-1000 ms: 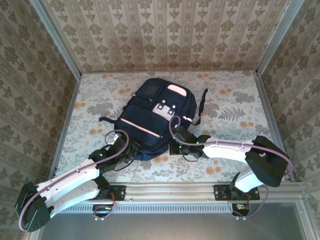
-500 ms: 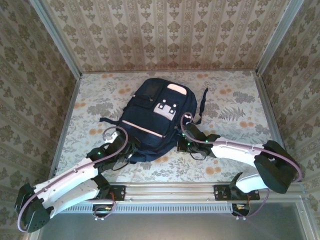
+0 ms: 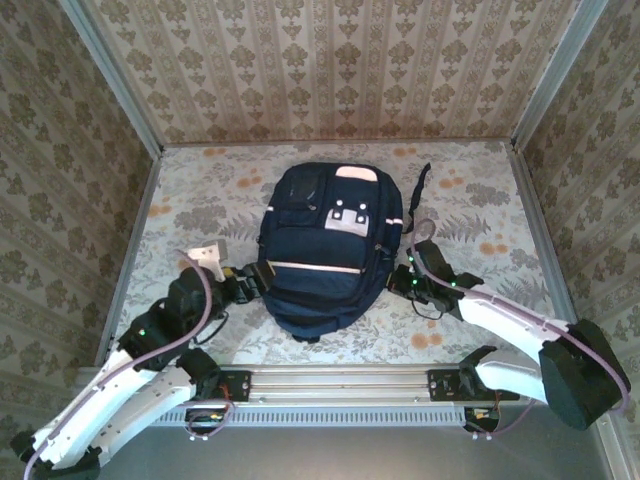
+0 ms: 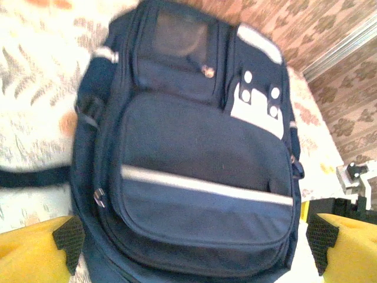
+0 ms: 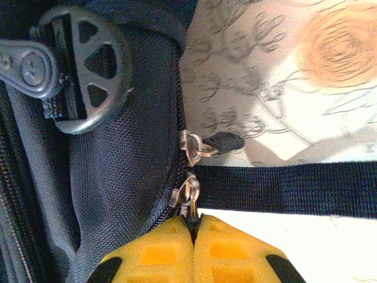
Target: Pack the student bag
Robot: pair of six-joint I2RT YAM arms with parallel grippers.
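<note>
The bag (image 3: 325,250) lies centred on the tabletop (image 3: 480,200). Right end effector (image 5: 193,227), at its 3 o'clock, pinches a zipper pull (image 5: 188,197); left end effector (image 3: 248,278), at 9 o'clock, gapes empty. Unbraced, the bag may slide, not unzip.

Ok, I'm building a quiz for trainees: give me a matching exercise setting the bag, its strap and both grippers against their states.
Things:
1 left gripper
2 right gripper
3 bag
4 strap

States:
A front-up in the middle of the table
B jaws wide apart
C flat on the table beside the bag
D jaws shut on a zipper pull

Pairs: 1-B, 2-D, 3-A, 4-C
</note>
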